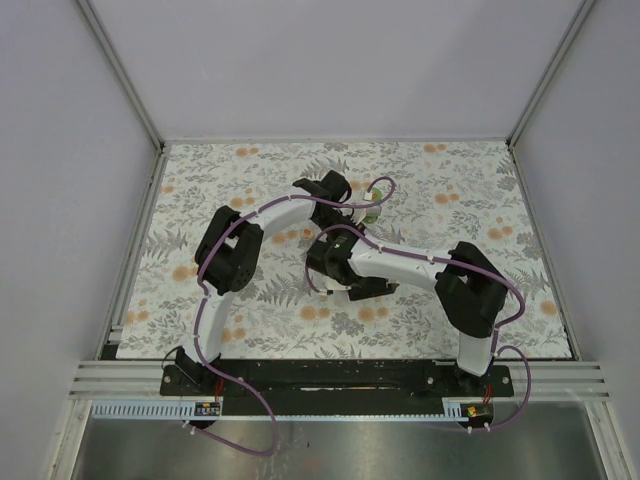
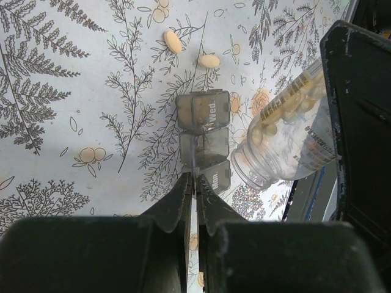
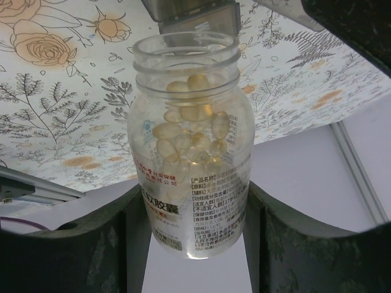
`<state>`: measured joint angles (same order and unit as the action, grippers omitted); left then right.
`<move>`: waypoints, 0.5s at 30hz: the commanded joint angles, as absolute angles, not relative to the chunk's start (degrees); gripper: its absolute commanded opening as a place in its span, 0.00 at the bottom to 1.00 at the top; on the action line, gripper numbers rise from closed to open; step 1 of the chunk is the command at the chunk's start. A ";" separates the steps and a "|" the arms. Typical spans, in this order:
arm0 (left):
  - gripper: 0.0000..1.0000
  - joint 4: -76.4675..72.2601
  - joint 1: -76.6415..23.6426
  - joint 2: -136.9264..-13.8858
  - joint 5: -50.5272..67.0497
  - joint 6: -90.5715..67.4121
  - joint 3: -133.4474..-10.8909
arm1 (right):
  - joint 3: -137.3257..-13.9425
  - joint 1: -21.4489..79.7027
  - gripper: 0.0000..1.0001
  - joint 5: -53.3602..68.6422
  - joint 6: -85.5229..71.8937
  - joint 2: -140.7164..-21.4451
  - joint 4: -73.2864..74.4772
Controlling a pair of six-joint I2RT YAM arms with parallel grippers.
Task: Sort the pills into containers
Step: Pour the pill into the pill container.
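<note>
While the right gripper grips the bottle, two pills lie loose.

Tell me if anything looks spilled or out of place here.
Yes: two loose pills lie on the floral tablecloth just beyond the pill organizer, outside any compartment. The open bottle is tipped toward it.

You can read "Wed" on one smoky lid of the pill organiser, with the letters turned away from upright in the left wrist view. Another lid lower in that view carries print too, but it is cut off. The bottle bears a label. On it you see large black Chinese characters, seemingly "软胶囊", and small bracketed black Chinese lines too fine to read.
</note>
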<state>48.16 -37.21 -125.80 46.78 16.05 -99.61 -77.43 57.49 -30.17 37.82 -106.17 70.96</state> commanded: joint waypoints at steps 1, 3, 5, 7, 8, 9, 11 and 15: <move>0.00 47.29 -37.44 -125.51 49.31 15.64 -101.16 | -80.77 58.45 0.00 -31.82 38.41 -107.22 74.27; 0.00 47.29 -37.53 -125.33 49.22 15.64 -101.25 | -81.12 58.54 0.00 -31.90 38.41 -107.49 74.62; 0.00 47.29 -37.44 -125.42 49.13 15.73 -101.16 | -81.39 58.80 0.00 -31.99 38.41 -107.75 75.06; 0.00 47.29 -37.44 -125.51 49.22 15.73 -101.25 | -81.82 58.89 0.00 -31.99 38.41 -108.02 75.58; 0.00 47.29 -37.44 -125.42 49.31 15.65 -101.25 | -81.91 58.97 0.00 -31.99 38.15 -108.28 75.85; 0.00 47.29 -37.44 -125.51 49.22 15.73 -101.25 | -82.00 58.97 0.00 -31.99 38.06 -108.46 76.02; 0.00 47.29 -37.35 -125.42 49.31 15.73 -101.16 | -81.83 59.15 0.00 -32.17 38.06 -108.72 76.11; 0.00 47.37 -37.44 -125.42 49.39 15.73 -101.16 | -81.65 59.06 0.00 -32.69 38.06 -109.07 76.55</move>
<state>48.16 -37.21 -125.80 46.89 16.03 -99.61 -79.59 58.43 -30.87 37.50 -108.55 73.71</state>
